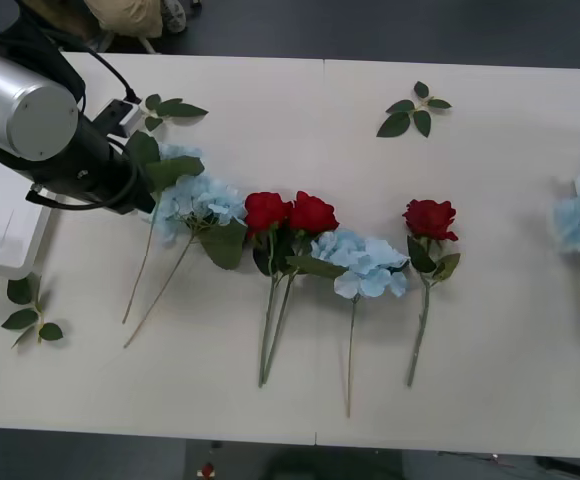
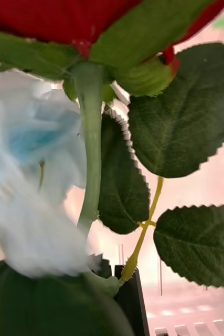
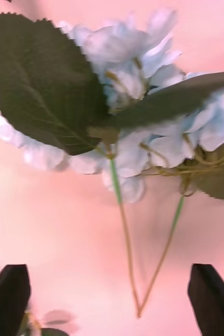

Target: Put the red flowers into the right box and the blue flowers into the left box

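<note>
Left gripper open over two blue flowers at table's left; you drop onto one stem below head, not both. Left box just beside. Right gripper clamped on red flower

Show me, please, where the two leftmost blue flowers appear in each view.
Front view: the blue flowers lie left of the roses, by the left arm.
Left wrist view: the same blue flowers sit ahead of the open left fingers.
Right wrist view: not this pair; another blue flower beside a rose.
Shared landmark: the big dark leaf over the heads.
</note>
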`<action>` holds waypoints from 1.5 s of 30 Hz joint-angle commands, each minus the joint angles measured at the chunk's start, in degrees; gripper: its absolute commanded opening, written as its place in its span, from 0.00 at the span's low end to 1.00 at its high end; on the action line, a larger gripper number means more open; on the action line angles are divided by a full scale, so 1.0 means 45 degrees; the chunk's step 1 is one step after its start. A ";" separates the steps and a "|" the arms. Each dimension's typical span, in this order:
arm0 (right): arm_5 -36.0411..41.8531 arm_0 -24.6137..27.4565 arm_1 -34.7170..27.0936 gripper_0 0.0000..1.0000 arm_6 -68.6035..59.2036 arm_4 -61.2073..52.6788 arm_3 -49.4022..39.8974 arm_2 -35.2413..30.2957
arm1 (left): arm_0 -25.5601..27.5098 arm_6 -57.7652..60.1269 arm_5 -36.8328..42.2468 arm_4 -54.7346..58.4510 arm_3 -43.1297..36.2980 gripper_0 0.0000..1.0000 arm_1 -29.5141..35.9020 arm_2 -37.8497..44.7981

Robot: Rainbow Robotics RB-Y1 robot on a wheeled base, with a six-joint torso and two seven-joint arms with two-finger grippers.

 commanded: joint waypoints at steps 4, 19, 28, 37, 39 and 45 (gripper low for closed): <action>-0.0227 -0.1701 -0.0231 0.00 0.2772 -0.1289 0.2140 0.0641 | -0.0377 -0.1333 -0.1279 -0.1018 0.1772 1.00 -0.0099 0.0119; -0.1418 -0.1837 -0.0523 0.00 0.3065 -0.1367 0.2608 0.1774 | -0.0846 -0.2114 -0.5420 -0.1447 0.4897 1.00 -0.1174 -0.3338; -0.2551 -0.1837 -0.0484 1.00 0.3807 -0.1289 0.3624 0.1794 | -0.0904 -0.1958 -0.5693 -0.1701 0.5307 0.00 -0.1213 -0.4198; -0.3117 -0.1837 -0.0543 1.00 0.6365 -0.1778 0.4718 0.1774 | -0.0885 -0.2153 -0.6845 -0.1447 0.6518 0.00 -0.1252 -0.4198; -0.3137 -0.1837 -0.0543 1.00 0.7069 -0.1914 0.4893 0.1774 | -0.0904 -0.2133 -0.6826 -0.1428 0.6499 0.00 -0.1232 -0.4198; -0.2961 -0.1623 -0.0543 1.00 0.9158 -0.3008 0.4405 0.1970 | -0.0924 -0.2192 -0.6279 -0.1994 0.5307 0.00 -0.0802 -0.3612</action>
